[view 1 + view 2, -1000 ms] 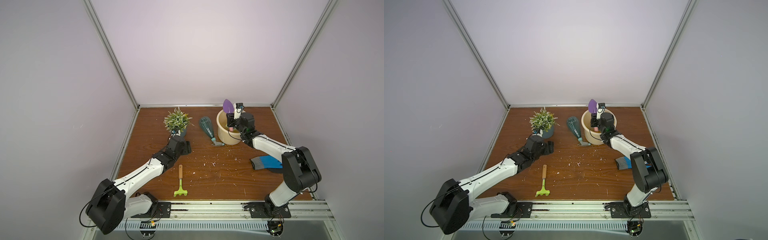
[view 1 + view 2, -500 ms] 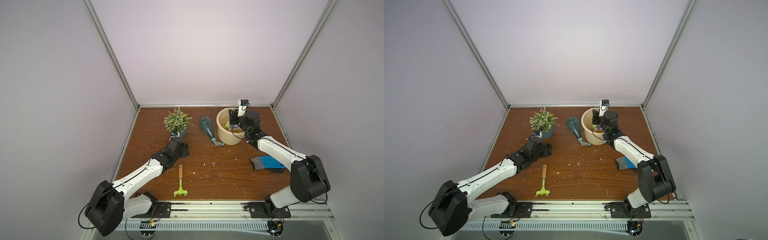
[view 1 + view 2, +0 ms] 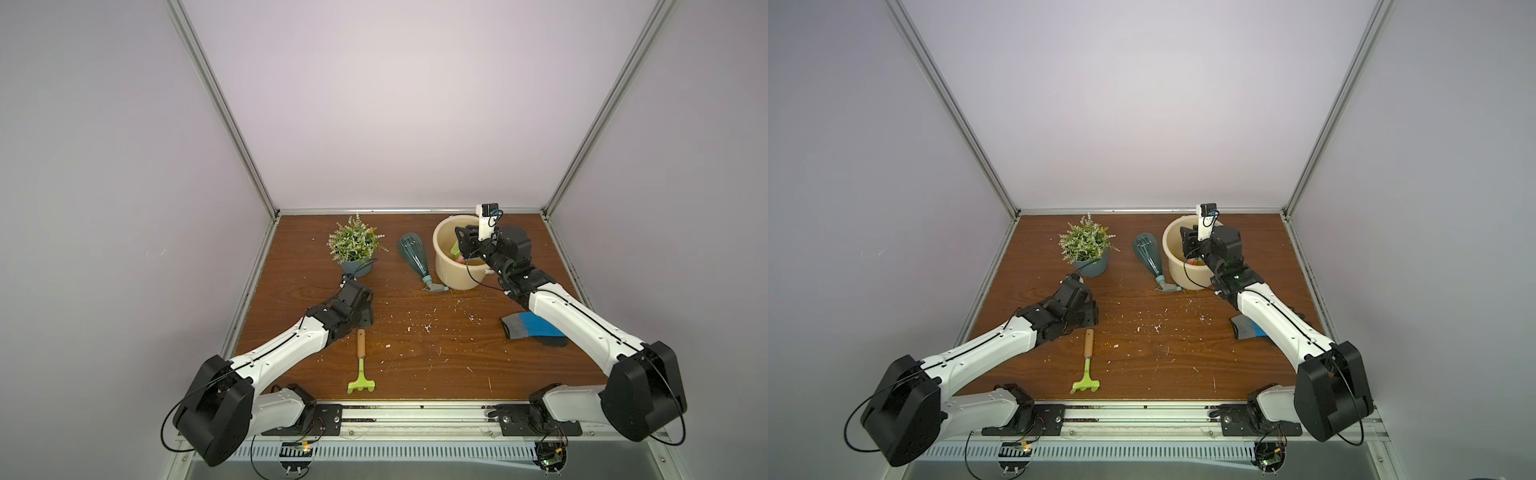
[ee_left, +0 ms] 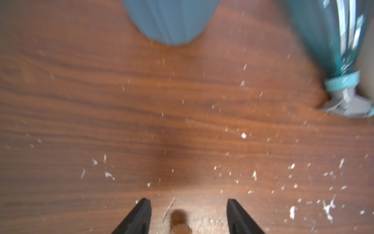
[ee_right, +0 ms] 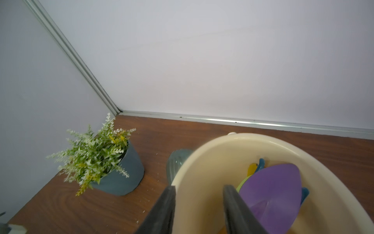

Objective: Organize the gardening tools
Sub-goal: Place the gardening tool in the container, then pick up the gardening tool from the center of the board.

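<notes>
The lime-green rake (image 3: pixel 360 365) (image 3: pixel 1086 366) with its wooden handle lies flat on the table near the front. My left gripper (image 3: pixel 365 320) (image 4: pixel 188 202) hovers open at the handle's far end, and the handle tip (image 4: pixel 179 223) shows between the jaws, untouched. The teal spray bottle (image 3: pixel 415 259) (image 3: pixel 1149 257) (image 4: pixel 334 40) lies on its side against the cream bucket (image 3: pixel 440 253) (image 5: pixel 202 182). Inside the bucket rest the purple trowel (image 5: pixel 273 192), a yellow scoop (image 5: pixel 252 167), a blue fork (image 5: pixel 261 163) and a lime-green trowel (image 5: pixel 242 183). My right gripper (image 3: pixel 465 243) (image 5: pixel 199 188) hangs open and empty over the bucket.
A potted plant (image 3: pixel 353 245) (image 3: pixel 1086 245) (image 5: pixel 97 154) stands at the back left, just beyond my left gripper. A grey glove with blue fingers (image 3: pixel 532 326) (image 3: pixel 1246 328) lies at the right, partly under my right arm. White crumbs speckle the wooden tabletop (image 3: pixel 424 357).
My right gripper has let the purple trowel drop into the bucket and pulled back slightly. My left gripper has moved towards the rake's handle, with its jaws narrowing.
</notes>
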Tool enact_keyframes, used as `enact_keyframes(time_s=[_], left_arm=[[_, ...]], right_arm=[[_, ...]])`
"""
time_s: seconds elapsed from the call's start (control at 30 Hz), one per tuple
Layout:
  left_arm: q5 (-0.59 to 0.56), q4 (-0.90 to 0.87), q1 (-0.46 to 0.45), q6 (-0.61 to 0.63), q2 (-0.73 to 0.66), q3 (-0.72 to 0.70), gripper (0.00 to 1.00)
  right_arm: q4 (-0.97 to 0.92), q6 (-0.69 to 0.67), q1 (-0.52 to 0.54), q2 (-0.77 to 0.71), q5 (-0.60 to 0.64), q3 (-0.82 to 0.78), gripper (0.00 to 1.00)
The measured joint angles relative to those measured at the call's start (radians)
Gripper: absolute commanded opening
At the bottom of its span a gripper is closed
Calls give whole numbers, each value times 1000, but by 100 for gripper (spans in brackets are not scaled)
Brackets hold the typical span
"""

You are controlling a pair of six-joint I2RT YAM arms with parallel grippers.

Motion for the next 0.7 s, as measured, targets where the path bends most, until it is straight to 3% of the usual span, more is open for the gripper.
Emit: enact_keyframes(time_s=[0.37, 0.5, 0.7], left_arm=[[97, -48, -89, -99, 43, -63, 65], [104, -47, -115, -124, 71, -68, 58], [101, -40, -118, -139, 84, -65, 36]], right_arm=[[-69, 17, 28, -76, -39, -157, 45], [-71, 28, 28, -76, -47, -164, 44], [-69, 37, 28, -77, -63, -164, 44]])
